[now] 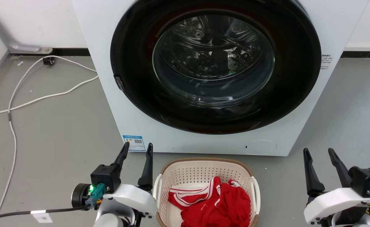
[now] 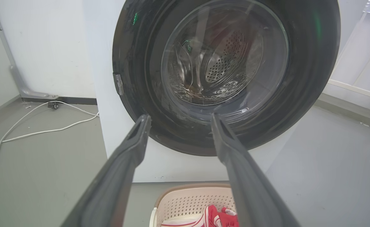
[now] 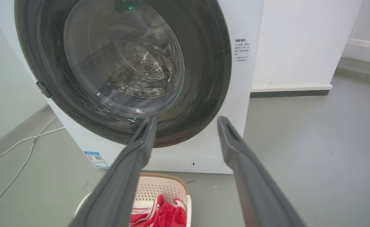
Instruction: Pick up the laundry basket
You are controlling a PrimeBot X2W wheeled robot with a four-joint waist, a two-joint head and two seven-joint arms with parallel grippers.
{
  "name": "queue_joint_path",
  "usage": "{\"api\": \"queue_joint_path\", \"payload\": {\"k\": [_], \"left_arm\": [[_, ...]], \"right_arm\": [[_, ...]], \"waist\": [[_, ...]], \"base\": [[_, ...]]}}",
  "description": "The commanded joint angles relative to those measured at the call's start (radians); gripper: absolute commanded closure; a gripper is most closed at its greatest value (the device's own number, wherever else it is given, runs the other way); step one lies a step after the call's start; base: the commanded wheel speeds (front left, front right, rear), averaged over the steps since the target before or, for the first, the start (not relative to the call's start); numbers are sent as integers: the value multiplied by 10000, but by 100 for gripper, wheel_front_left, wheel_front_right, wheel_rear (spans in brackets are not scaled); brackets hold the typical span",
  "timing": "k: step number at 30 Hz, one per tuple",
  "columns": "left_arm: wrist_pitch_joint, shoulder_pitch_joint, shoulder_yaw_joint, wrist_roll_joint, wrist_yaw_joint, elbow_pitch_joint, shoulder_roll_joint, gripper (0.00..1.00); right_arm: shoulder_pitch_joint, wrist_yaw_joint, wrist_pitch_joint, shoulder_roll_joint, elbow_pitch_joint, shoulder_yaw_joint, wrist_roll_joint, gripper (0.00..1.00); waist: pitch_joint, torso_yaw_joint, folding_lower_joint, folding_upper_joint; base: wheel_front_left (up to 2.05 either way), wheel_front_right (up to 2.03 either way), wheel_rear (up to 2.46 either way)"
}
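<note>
- My left gripper (image 1: 138, 145) is released: its two fingers stand spread with nothing between them, pointing toward the washer (image 1: 109, 78).
- My right gripper (image 1: 318, 150) is released as well, with its fingers apart and empty, pointing the same way.
- The basket (image 1: 203, 160) sits on the grey floor (image 1: 61, 142) just before the foot of the washer, between my two grippers.
- It lies nearer my left side. Its left handle (image 1: 157, 186) is just beside my left wrist, and I cannot tell whether they touch.
- Its right handle (image 1: 255, 189) is well apart from my right gripper, with bare floor between them.
- Neither gripper holds the basket.
- A red garment (image 1: 222, 205) with white stripes lies crumpled in the basket, toward its near right part. The cream perforated wall at the far side is bare.
- In my left wrist view the basket's brown rim shows at the bottom edge, low between my fingers.
- In my right wrist view the basket shows at the bottom, partly behind the left finger.
- The washer's round door (image 1: 213, 66) is shut, and through its glass I see the steel drum.
- A blue label (image 1: 134, 142) is stuck low on the washer's front, just behind my left fingertips in the head view.
- A white cable (image 1: 46, 97) trails over the floor to the left of the washer, well apart from the basket.
</note>
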Motion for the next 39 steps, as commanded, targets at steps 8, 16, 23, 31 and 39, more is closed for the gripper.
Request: {"api": "queue_joint_path", "payload": {"k": [8, 16, 23, 31, 39], "left_arm": [[-216, -142, -4, 580, -60, 96, -34, 0], [-397, -129, 7, 1022, -148, 213, -81, 0], [-502, -142, -10, 1276, -185, 287, -105, 0], [-522, -94, 18, 1163, -182, 367, -112, 0], [-522, -114, -39, 1077, -98, 428, -113, 0]], "right_arm": [[100, 9, -193, 6, -138, -36, -468, 0], [136, 10, -412, 9, -72, -96, -809, 0], [141, 11, -572, 10, -11, -121, -951, 0], [38, 11, -715, 11, 157, -148, -806, 0], [-31, 11, -775, 11, 278, -182, -802, 0]], "waist": [[-5, 35, 0, 0], [7, 104, 0, 0], [15, 124, 0, 0], [2, 111, 0, 0], [14, 115, 0, 0]], "base": [[0, 0, 0], [0, 0, 0], [0, 0, 0], [0, 0, 0], [0, 0, 0]]}}
